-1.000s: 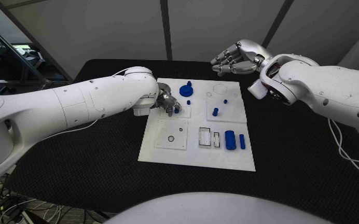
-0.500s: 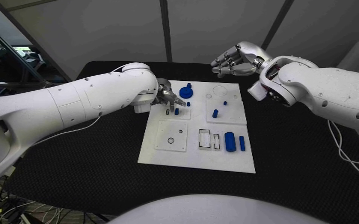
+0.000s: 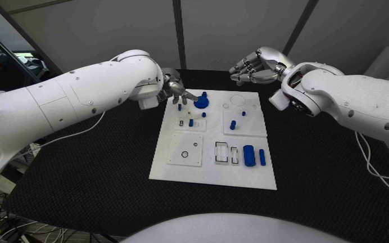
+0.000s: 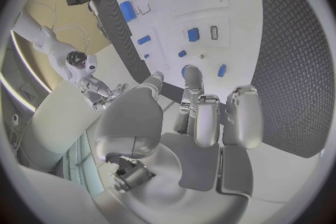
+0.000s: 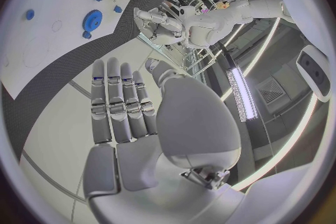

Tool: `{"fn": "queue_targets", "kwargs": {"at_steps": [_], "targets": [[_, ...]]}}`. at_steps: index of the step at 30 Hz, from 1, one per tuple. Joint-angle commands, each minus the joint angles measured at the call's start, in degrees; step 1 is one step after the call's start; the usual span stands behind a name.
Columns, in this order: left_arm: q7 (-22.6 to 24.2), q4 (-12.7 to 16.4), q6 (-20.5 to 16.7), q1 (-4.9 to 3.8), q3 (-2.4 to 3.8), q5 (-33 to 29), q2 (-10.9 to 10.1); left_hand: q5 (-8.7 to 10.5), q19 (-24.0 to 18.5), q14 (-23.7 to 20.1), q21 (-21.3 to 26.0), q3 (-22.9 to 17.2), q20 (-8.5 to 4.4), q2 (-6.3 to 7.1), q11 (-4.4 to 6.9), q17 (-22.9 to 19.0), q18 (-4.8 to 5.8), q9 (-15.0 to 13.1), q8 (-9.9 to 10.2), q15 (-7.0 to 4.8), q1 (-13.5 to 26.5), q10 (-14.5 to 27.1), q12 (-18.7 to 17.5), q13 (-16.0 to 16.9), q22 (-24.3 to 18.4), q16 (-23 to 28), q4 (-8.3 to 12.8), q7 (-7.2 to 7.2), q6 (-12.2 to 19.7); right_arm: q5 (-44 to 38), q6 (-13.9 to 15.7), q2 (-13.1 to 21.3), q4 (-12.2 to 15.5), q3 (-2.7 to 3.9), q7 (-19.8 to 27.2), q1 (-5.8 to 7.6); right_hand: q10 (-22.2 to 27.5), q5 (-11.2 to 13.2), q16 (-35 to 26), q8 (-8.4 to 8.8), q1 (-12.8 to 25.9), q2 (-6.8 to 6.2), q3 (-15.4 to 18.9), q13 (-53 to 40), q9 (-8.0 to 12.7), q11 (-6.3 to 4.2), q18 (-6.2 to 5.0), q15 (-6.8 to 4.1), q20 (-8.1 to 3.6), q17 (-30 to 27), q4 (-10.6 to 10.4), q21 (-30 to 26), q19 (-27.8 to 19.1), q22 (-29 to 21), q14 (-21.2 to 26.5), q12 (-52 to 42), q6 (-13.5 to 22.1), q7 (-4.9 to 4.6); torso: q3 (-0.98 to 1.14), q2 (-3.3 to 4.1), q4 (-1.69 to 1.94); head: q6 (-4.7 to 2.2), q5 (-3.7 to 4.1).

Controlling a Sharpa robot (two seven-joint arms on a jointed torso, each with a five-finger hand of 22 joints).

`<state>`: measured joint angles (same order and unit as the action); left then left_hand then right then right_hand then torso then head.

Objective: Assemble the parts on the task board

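Two empty hands, left hand (image 3: 177,93) and right hand (image 3: 256,66), fingers apart; blue cylinder (image 3: 249,153) lies pointing away.

The white rectangular task board (image 3: 212,167) lies flat mid-bench. A blue gear (image 3: 201,102) stands near its far edge, small blue pegs (image 3: 233,124) stand across its middle, and a thick blue cylinder (image 3: 249,153) beside a thinner one (image 3: 262,153) lies toward its near right corner.

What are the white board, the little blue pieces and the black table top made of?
Board: likely matte white plastic, flat with cut recesses. Blue gear and cylinder: probably moulded or printed plastic, uniform colour, dull sheen. Table: a black textured mat, possibly rubber or foam; its grid shows at the left wrist.
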<state>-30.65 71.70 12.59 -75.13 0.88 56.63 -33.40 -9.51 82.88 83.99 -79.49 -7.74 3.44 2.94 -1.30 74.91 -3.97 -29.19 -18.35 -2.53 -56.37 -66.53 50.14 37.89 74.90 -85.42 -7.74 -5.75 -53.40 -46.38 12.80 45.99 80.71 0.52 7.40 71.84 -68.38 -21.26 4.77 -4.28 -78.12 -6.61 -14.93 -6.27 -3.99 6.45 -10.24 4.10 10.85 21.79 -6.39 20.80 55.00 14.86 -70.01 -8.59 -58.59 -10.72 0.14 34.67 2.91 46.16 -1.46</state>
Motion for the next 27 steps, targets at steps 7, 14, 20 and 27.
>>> {"fn": "queue_targets", "kwargs": {"at_steps": [7, 14, 20, 27], "targets": [[1.34, -6.45, 0.02, -2.29, 0.3, 1.7, 1.56, -0.11, -3.25, 3.21, 5.12, 2.91, 1.29, -0.76, -1.15, 8.91, -0.46, 2.48, 1.76, 1.19, -3.43, 5.06, -2.48, -2.2, -0.99, 2.77, -1.47, -0.97, 1.82, -0.03, -0.28, -0.15, -0.27, 0.02, 0.46, 0.11, -0.29, -0.36, -0.26, -0.29, -0.22, -0.07, -0.28, 0.07, 0.01, 0.2, -0.15, -0.02, 0.0, -0.1, -0.06, -0.25, 0.59, -0.1, -0.28, -0.28, -0.16, -0.04, -0.02, 0.07, -0.17, -0.63, -0.38], [1.61, -13.05, 0.79, -2.38, -0.99, 4.11, 4.49, -0.06, -2.61, 3.32, 4.51, 5.1, 1.22, -1.21, -0.86, 9.17, -0.26, 2.19, -0.27, 0.97, -5.04, 7.07, -2.12, -2.42, -0.15, 2.41, -3.06, -0.49, 0.72, -0.03, -0.31, -0.26, -0.28, 0.01, 0.47, 0.1, -0.3, -0.39, -0.27, -0.29, -0.23, -0.07, -0.3, 0.09, 0.0, 0.2, -0.15, -0.02, 0.0, -0.1, -0.05, -0.27, 0.59, -0.1, -0.29, -0.29, -0.16, -0.04, -0.06, 0.2, -0.23, -0.67, -0.91], [1.43, -17.93, 2.7, -1.15, -1.49, 4.71, 6.91, -0.12, -2.28, 3.27, 4.24, 6.99, 1.42, -1.71, -1.28, 9.07, -0.16, 0.96, -2.59, 1.31, -6.0, 8.01, -0.74, -2.01, 0.29, 2.49, -4.64, -1.0, 0.91, -0.03, -0.34, -0.4, -0.24, 0.01, 0.47, 0.1, -0.31, -0.4, -0.27, -0.3, -0.25, -0.08, -0.32, 0.09, 0.0, 0.19, -0.15, -0.03, 0.0, -0.1, -0.03, -0.27, 0.6, -0.1, -0.3, -0.29, -0.17, -0.03, -0.15, 0.27, -0.23, -0.59, -1.06], [1.69, -21.53, 3.59, 0.94, -1.62, 4.88, 9.3, -0.18, -1.62, 3.39, 3.42, 9.65, 1.31, -2.27, -1.0, 9.27, 0.07, -1.65, -6.18, 1.09, -7.42, 8.71, 2.01, -0.99, 1.36, 2.17, -6.58, -0.64, 2.08, -0.03, -0.41, -0.64, -0.31, 0.01, 0.54, 0.09, -0.31, -0.4, -0.27, -0.3, -0.25, -0.08, -0.32, 0.09, 0.0, 0.19, -0.15, -0.03, 0.0, -0.1, -0.03, -0.27, 0.6, -0.1, -0.3, -0.29, -0.17, -0.03, -0.17, 0.26, -0.41, -0.44, -1.3]]}}
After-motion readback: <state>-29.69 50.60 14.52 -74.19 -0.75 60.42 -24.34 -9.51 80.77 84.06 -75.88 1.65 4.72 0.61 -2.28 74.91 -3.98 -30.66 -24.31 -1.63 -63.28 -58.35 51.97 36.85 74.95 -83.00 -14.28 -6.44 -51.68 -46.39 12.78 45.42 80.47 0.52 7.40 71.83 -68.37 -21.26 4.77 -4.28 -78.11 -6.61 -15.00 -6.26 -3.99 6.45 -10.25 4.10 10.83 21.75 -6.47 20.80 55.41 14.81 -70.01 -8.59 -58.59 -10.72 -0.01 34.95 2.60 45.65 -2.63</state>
